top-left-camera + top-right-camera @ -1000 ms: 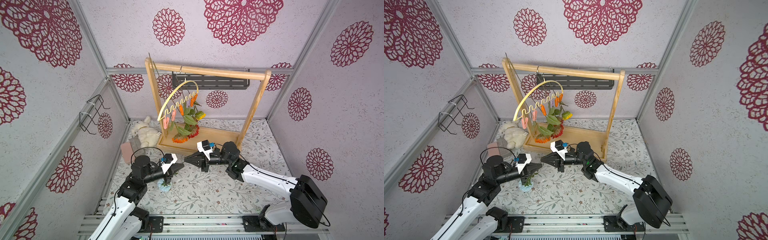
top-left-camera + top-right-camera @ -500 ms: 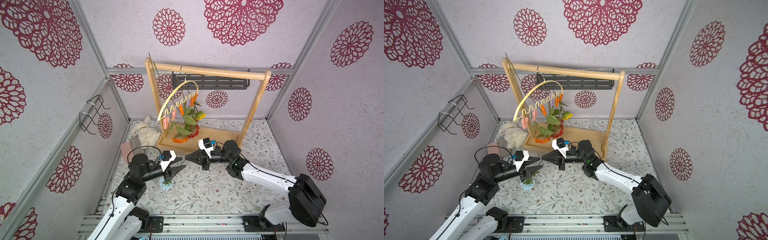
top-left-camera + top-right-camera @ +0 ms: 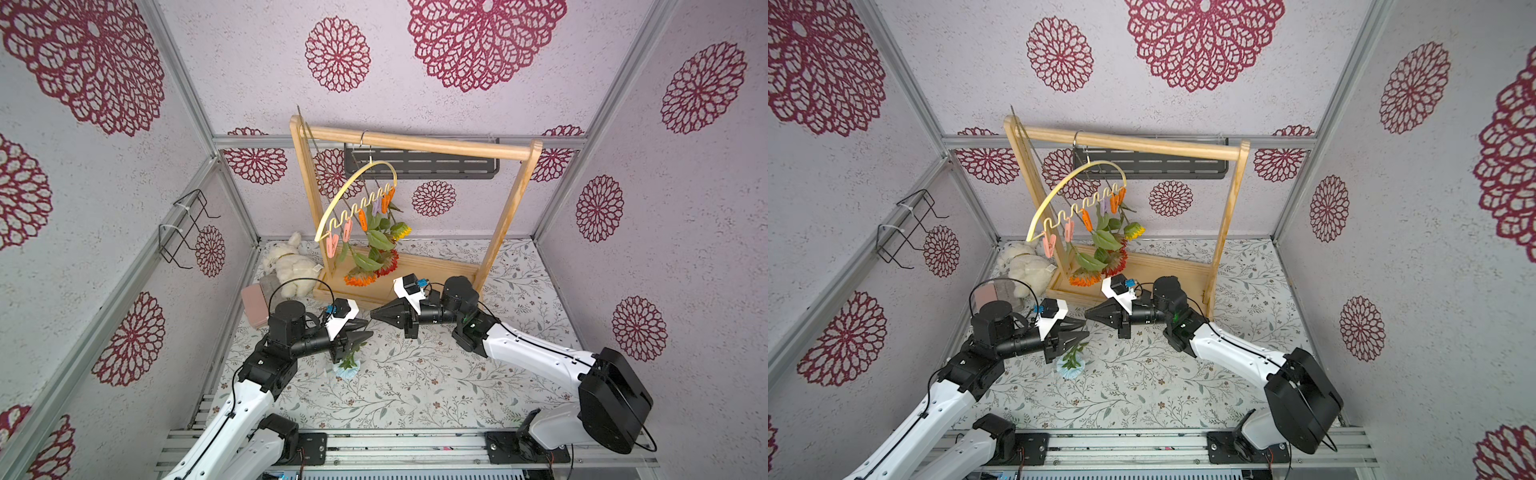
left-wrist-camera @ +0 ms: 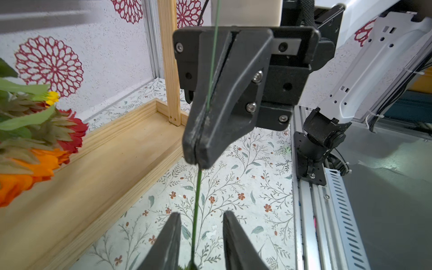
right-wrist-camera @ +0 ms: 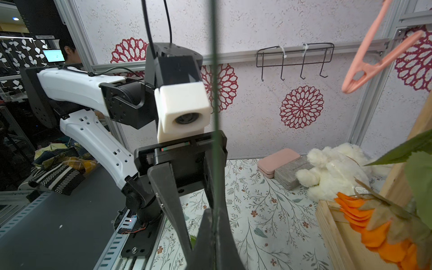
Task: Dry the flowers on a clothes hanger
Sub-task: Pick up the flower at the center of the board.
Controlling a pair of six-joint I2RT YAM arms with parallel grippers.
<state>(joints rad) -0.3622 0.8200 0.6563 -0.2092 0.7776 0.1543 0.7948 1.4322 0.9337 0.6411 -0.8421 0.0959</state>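
**Entry: two pincers on one flower stem**

- **Right gripper** [image 3: 372, 314]: clenched. Its tips are pressed together on the thin green stem [image 4: 197, 198] of the light blue flower [image 3: 347, 368], and both wrist views show the stem running through the closed tips.
- **Left gripper** [image 4: 201, 214]: released, with its jaws partly apart. The stem passes between its fingers [image 4: 171, 233] with a gap on either side, and no contact is visible. It stands tip to tip with the right gripper, just beside it.
- **Light blue flower**: the head is low at the table mat, beneath the left gripper. Whether it rests on the mat cannot be told.
- **Clothes hanger** [image 3: 358, 207]: hooked on the top bar of the wooden rack [image 3: 436, 145] and hanging tilted. The hung flowers [image 3: 360, 279], orange, red and yellow, are pinned head down over the rack's base, well apart from both grippers.
- **Change**:
  - A second ago the left jaws were closed on the stem.
  - Half a second ago they stood wider than they do now.
  - The right gripper has stayed clamped in much the same place.
  - The hanger and hung flowers are unchanged.
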